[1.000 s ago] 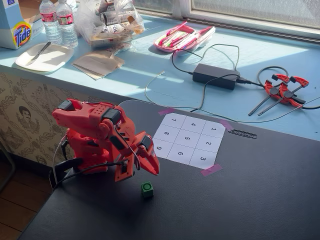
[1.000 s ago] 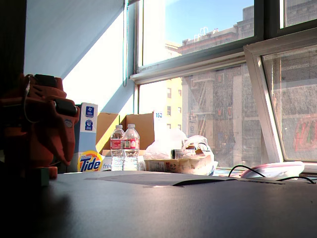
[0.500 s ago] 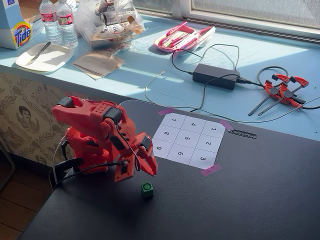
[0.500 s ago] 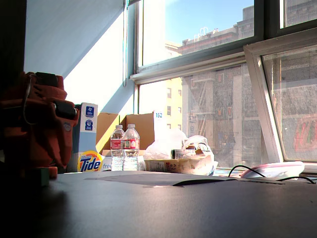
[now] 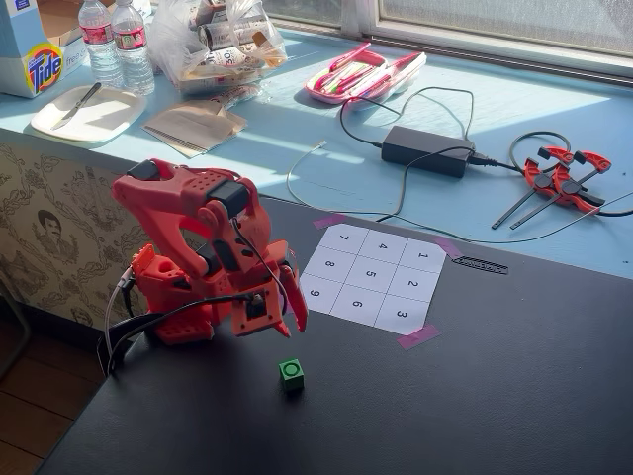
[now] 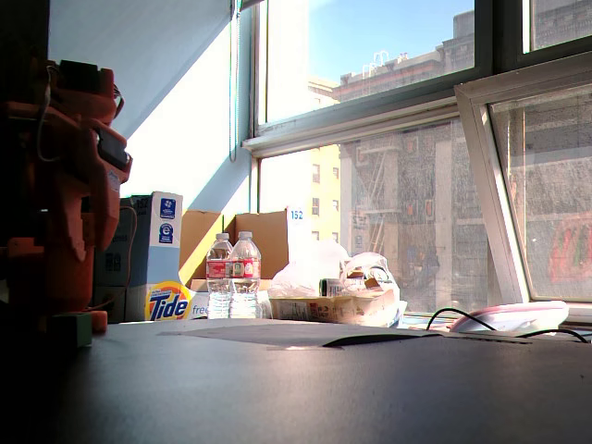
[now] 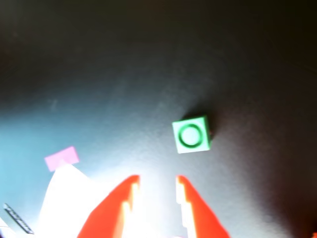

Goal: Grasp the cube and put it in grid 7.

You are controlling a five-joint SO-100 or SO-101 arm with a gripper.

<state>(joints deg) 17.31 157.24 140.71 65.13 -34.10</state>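
One cube (image 5: pixel 291 373) on black table (image 5: pixel 475 396), clear of gripper (image 5: pixel 287 322). Jaws apart, empty. Grid 7 (image 5: pixel 343 240) bare, well apart from cube.

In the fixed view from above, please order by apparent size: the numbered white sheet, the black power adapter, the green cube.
1. numbered white sheet
2. black power adapter, though it lies farther from the camera
3. green cube

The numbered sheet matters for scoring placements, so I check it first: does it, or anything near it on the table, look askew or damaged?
The numbered sheet lies flat and undamaged, held by pink tape at its corners. It sits about parallel to the table edge in a fixed view, seemingly on purpose. The cube stands off the sheet on the dark table, upright. Nothing looks spilled.
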